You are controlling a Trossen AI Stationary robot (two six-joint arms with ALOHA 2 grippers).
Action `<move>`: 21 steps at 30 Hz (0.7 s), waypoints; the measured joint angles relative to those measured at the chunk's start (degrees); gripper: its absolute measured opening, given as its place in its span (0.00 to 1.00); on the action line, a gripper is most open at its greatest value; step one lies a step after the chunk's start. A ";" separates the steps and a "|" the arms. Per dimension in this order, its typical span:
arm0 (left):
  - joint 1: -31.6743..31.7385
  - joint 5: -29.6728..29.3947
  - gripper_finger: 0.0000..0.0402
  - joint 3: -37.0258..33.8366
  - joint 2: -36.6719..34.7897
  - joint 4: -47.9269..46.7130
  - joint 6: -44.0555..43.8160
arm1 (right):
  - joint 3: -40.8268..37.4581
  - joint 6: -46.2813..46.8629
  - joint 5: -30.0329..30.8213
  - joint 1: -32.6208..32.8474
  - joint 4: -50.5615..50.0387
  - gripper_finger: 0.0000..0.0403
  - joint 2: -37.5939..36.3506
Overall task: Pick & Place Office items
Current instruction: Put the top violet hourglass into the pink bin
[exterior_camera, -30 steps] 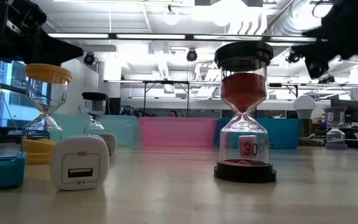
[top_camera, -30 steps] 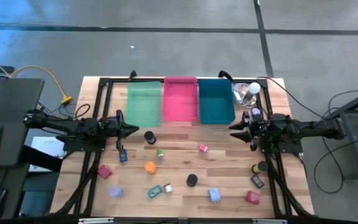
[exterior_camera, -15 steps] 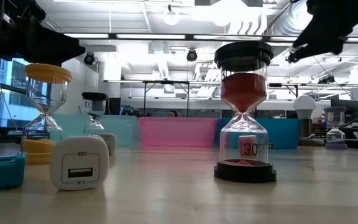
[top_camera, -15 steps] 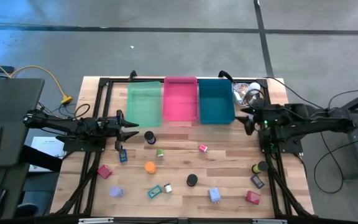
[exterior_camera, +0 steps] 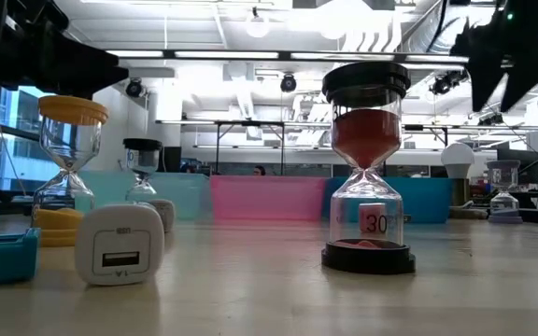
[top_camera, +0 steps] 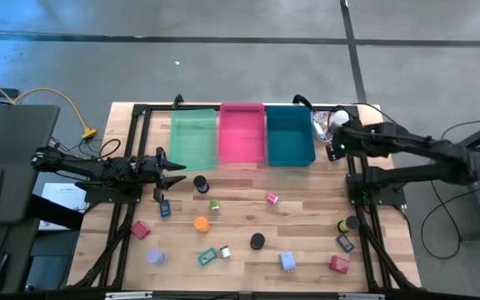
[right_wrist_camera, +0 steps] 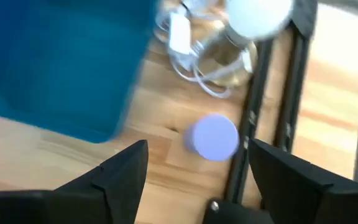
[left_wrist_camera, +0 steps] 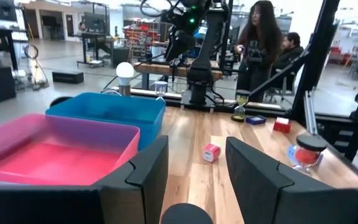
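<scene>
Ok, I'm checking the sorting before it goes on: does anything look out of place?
Yes: a purple cylinder lies on the wood beside the teal tray, not in it, under the open right gripper. The green tray shows nothing inside.

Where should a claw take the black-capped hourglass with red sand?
At the narrow glass waist of the black-capped hourglass, coming in level from the side. It stands upright on the table, and its wide black caps would keep the fingers from slipping up or down. From above, only the broad cap offers itself.
</scene>
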 joint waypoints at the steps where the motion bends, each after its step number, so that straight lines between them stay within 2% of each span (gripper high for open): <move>1: 0.00 0.00 0.39 0.00 0.00 -0.02 -0.72 | 0.00 -0.73 -0.86 -1.44 0.23 0.68 0.06; 12: 0.00 -0.02 0.39 0.00 0.00 -0.02 -3.20 | 0.04 -9.07 -7.07 -13.71 1.43 0.68 2.59; 21: 0.00 -0.02 0.39 0.00 0.01 -0.02 -3.20 | 0.04 -14.49 -14.70 -20.00 3.69 0.68 7.12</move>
